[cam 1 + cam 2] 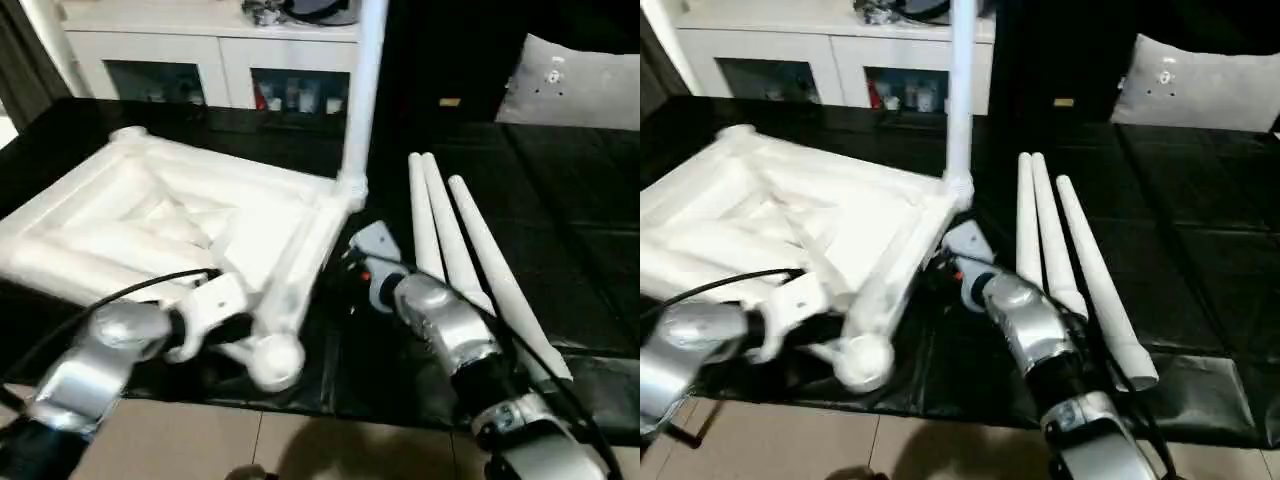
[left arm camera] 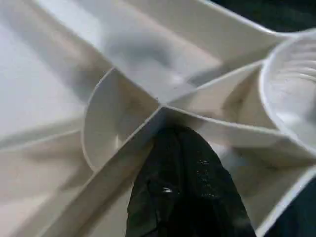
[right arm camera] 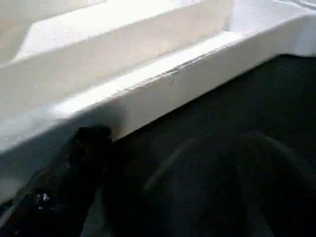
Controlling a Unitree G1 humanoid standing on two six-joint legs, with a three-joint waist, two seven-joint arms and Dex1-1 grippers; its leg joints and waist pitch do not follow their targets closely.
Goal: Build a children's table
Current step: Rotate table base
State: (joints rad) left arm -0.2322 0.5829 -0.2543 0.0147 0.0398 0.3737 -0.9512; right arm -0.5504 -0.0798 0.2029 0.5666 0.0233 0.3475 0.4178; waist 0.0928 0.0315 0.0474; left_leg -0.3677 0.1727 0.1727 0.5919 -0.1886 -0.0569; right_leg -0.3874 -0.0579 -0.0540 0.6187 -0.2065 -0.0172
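- table top (image 1: 170,225) lies upside down on the black desk (image 1: 580,240), ribbed underside up, tilted; the near edge toward me sits just short of the desk front; rounded corner socket (image 1: 275,362) nearest me is still over the desk
- one leg (image 1: 362,90) already stands upright in the far right corner socket, running up out of the head views
- three loose legs (image 1: 470,260) lie side by side on the desk right of the top, fanned slightly, thick ends toward me; not touching the top
- my left hand (image 2: 185,182) is shut, fingers pressed together with nothing between them; the tip rests against a rib junction on the underside, near the rounded corner socket (contact looks like a press, not a hold)
- my right hand (image 3: 163,173) is spread wide, holding nothing; it sits low on the desk just beside the right side wall of the top; one dark finger (image 3: 89,148) is close under that wall; whether it touches I cannot tell
- right forearm (image 1: 445,325) crosses over the thick ends of the loose legs
- white cabinet (image 1: 215,60) with glass doors stands behind the desk; grey cushion (image 1: 580,85) at far right
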